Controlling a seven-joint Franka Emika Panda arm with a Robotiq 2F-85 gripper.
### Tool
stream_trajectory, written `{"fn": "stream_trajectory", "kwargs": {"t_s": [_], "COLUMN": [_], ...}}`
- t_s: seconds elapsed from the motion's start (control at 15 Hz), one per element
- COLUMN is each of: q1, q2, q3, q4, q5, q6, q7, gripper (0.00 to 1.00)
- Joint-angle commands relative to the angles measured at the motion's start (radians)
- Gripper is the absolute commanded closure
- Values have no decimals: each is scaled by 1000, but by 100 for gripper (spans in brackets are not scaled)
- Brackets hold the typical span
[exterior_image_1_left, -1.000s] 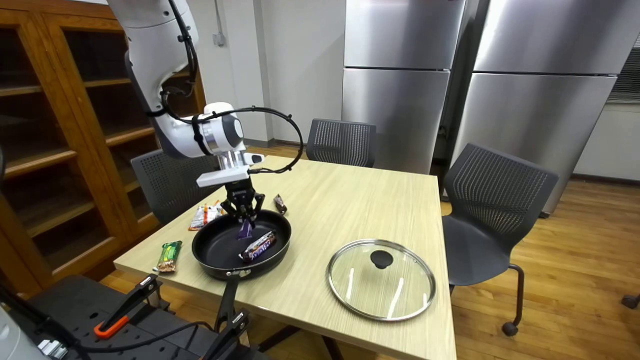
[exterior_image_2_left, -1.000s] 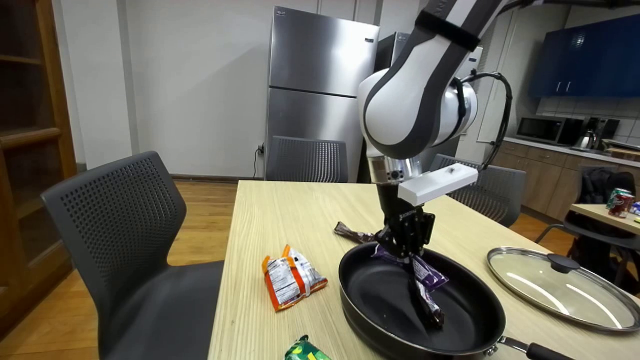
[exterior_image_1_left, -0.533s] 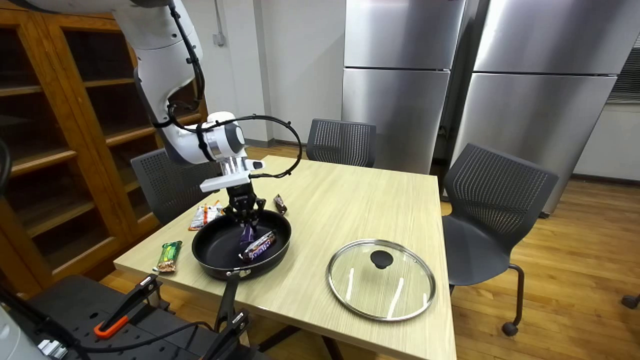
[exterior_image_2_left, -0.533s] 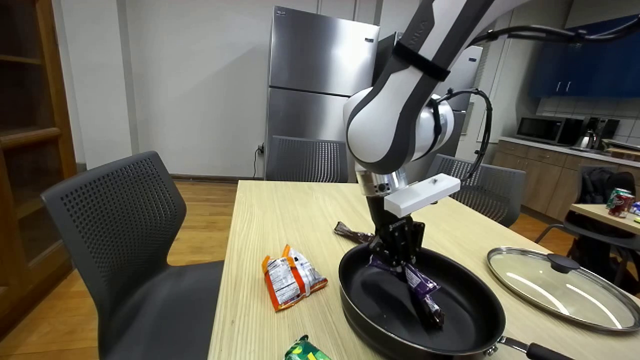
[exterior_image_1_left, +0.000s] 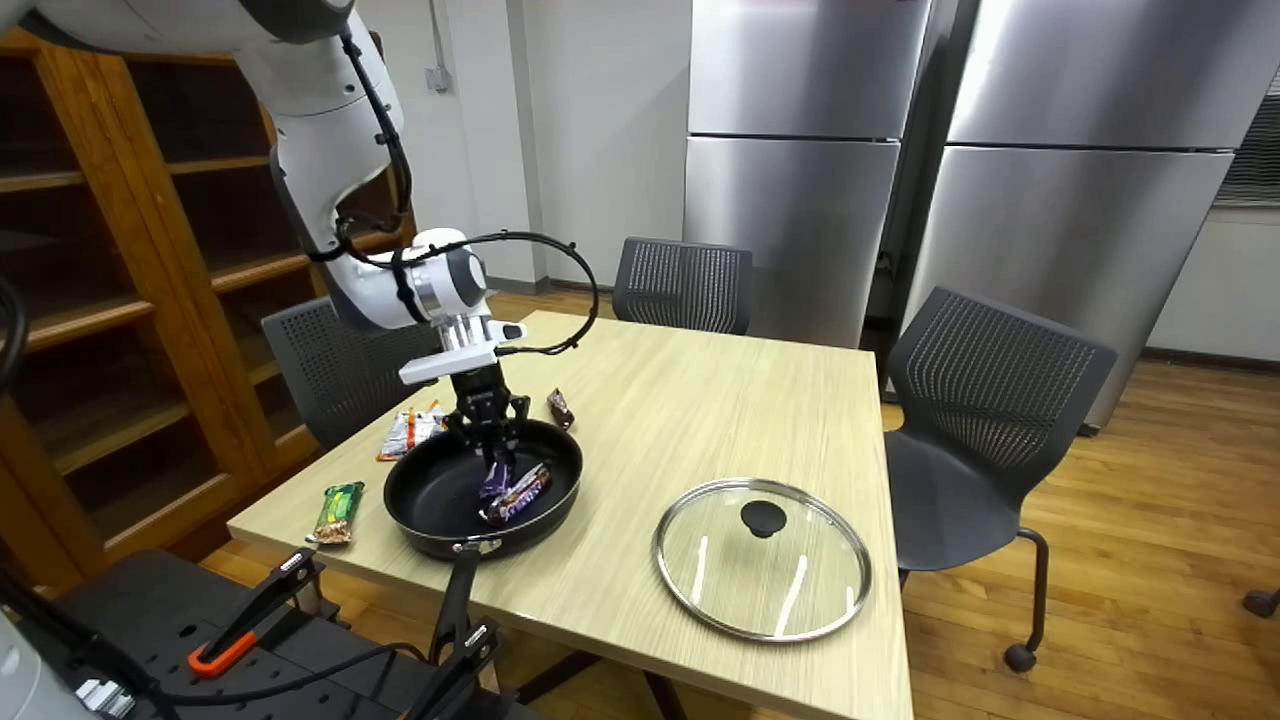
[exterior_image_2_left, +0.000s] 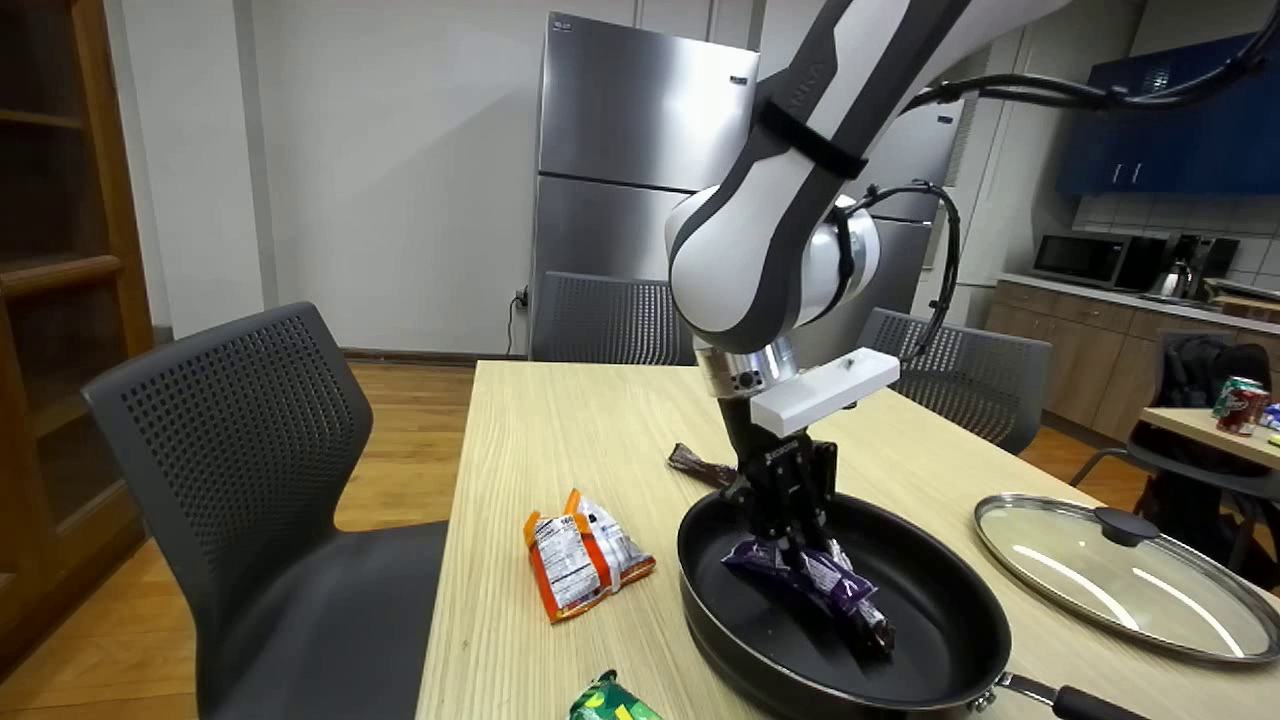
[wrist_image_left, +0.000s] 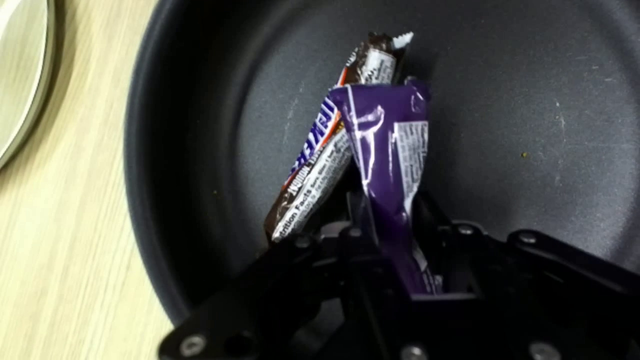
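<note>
My gripper (exterior_image_1_left: 493, 455) points down inside a black frying pan (exterior_image_1_left: 435, 505) on the table. In the wrist view its fingers (wrist_image_left: 390, 207) are opening around a purple wrapped bar (wrist_image_left: 382, 140). The purple bar shows low in the pan in both exterior views (exterior_image_1_left: 496, 480) (exterior_image_2_left: 848, 588). A brown Snickers-type bar (wrist_image_left: 307, 187) lies on the pan floor beside and partly behind the purple bar. It also shows in both exterior views (exterior_image_1_left: 518, 493) (exterior_image_2_left: 878, 632). The purple bar overlaps it in view; I cannot tell whether it rests on it.
A glass lid (exterior_image_1_left: 763, 570) with a black knob lies on the table, apart from the pan. An orange-and-white bag (exterior_image_2_left: 585, 560), a green wrapped bar (exterior_image_1_left: 338, 512) and a brown wrapped candy (exterior_image_1_left: 560, 408) lie around the pan. The pan handle (exterior_image_1_left: 458, 600) overhangs the table edge.
My gripper has moved lower into the pan, carrying the purple bar down beside the brown bar. The brown bar has shifted slightly. The other things have not moved.
</note>
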Motion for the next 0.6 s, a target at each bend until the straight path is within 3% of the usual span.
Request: {"fn": "stream_trajectory", "kwargs": {"t_s": [0.0, 0.33, 0.53], "q1": [9, 0, -2], "q2": [-17, -44, -59], "q3": [1, 2, -2], "q4": [11, 5, 10], "q5": [-33, -44, -54], "q6": [-40, -53, -53], "q7": [17, 5, 4], "gripper": [37, 1, 0]}}
